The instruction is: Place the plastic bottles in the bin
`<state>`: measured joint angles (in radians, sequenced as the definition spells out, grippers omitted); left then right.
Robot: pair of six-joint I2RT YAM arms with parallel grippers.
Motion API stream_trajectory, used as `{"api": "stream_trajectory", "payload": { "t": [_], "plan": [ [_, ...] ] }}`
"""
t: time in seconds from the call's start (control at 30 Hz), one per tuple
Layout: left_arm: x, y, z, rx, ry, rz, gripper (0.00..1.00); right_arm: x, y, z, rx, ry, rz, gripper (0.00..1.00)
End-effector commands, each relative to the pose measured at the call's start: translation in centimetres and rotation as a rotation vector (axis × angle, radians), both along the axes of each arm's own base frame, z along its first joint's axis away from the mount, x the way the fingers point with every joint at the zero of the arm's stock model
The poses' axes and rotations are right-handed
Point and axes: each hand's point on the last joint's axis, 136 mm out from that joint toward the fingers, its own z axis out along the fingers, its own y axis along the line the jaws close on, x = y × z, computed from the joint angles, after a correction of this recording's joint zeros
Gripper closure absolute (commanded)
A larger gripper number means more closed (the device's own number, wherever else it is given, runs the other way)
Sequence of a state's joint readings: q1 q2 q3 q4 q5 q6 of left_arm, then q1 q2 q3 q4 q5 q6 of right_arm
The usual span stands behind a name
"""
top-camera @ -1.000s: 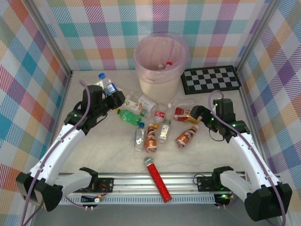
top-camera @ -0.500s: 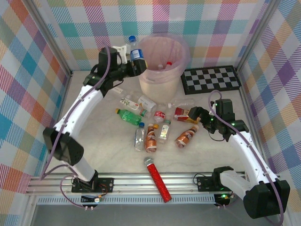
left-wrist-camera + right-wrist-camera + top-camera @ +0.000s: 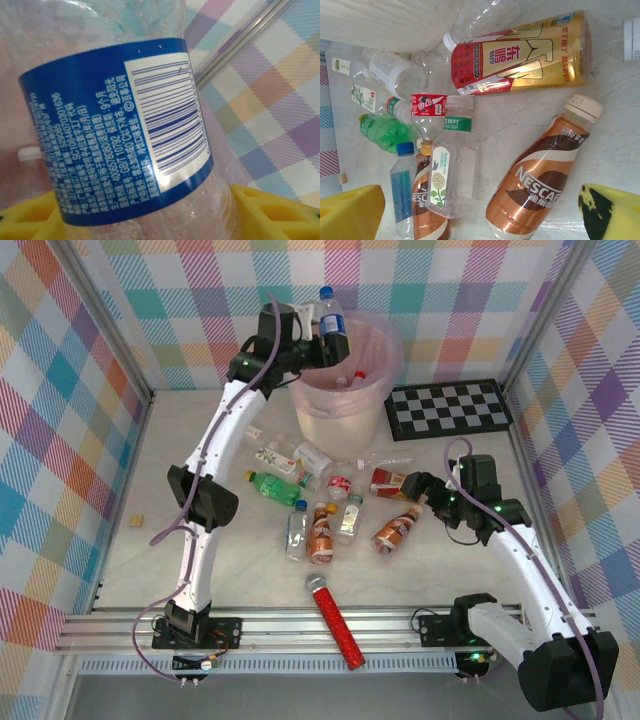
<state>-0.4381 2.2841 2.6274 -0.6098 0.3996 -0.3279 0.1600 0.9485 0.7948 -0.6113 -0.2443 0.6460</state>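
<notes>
My left gripper [image 3: 318, 337] is raised at the bin's [image 3: 340, 425] far left rim, shut on a clear bottle with a blue label and blue cap [image 3: 332, 318]. In the left wrist view that bottle [image 3: 115, 135] sits between the yellow pads [image 3: 272, 210], with the pink liner behind it. Several plastic bottles lie mid-table: a green one [image 3: 275, 486], two brown ones [image 3: 397, 529] [image 3: 321, 533] and a gold-and-red one [image 3: 395, 483]. My right gripper [image 3: 418, 483] hovers open just right of them; below it lie a brown bottle [image 3: 540, 175] and a clear one [image 3: 452, 170].
A red glittery microphone [image 3: 335, 620] lies near the front rail. A black-and-white checkerboard [image 3: 450, 407] lies to the right of the bin. Two caps [image 3: 358, 375] show inside the bin. Checked walls close in the table on three sides.
The left arm has carried the blue-labelled bottle from the table's left side up to the bin's rim. The right arm has stayed put.
</notes>
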Motion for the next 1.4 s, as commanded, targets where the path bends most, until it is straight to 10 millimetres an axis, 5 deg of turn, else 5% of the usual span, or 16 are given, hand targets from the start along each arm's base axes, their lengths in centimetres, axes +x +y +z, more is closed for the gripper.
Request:
{"api": "stream_trajectory", "payload": {
  "t": [0.0,0.17,0.5,0.77,1.03,1.17,1.27,1.37],
  "plan": [
    [-0.8,-0.5,-1.8,0.052,0.047,-0.022,0.69,-0.7,-0.6,-0.6,-0.027,0.010,0.000,0.01],
    [-0.5,-1.1,-3.9,0.073,0.080,-0.024,0.63,-0.8,-1.0,-1.0,-0.044,0.017,-0.006,0.01],
    [-0.9,-1.1,-4.9,0.107,0.076,-0.039,0.21,-1.3,-2.8,-2.1,-0.040,0.084,-0.090,0.01],
    [-1.9,-0.9,-1.4,0.072,0.004,-0.055,0.10,-0.6,-3.7,-1.9,0.078,0.146,-0.268,0.01],
    [-4.9,0.1,6.7,-0.028,-0.172,-0.092,0.06,2.0,-3.2,-3.6,0.292,0.342,-0.514,0.01],
    [-7.4,2.4,9.8,-0.061,-0.245,-0.067,0.04,3.5,-2.8,-3.6,0.366,0.370,-0.564,0.03],
    [-9.9,5.0,9.8,-0.031,-0.258,-0.023,0.03,4.5,-3.3,-3.5,0.379,0.358,-0.624,0.05],
    [-12.3,8.0,6.8,0.037,-0.219,0.055,0.03,5.4,-3.7,-3.7,0.401,0.363,-0.688,0.08]
  ]
}}
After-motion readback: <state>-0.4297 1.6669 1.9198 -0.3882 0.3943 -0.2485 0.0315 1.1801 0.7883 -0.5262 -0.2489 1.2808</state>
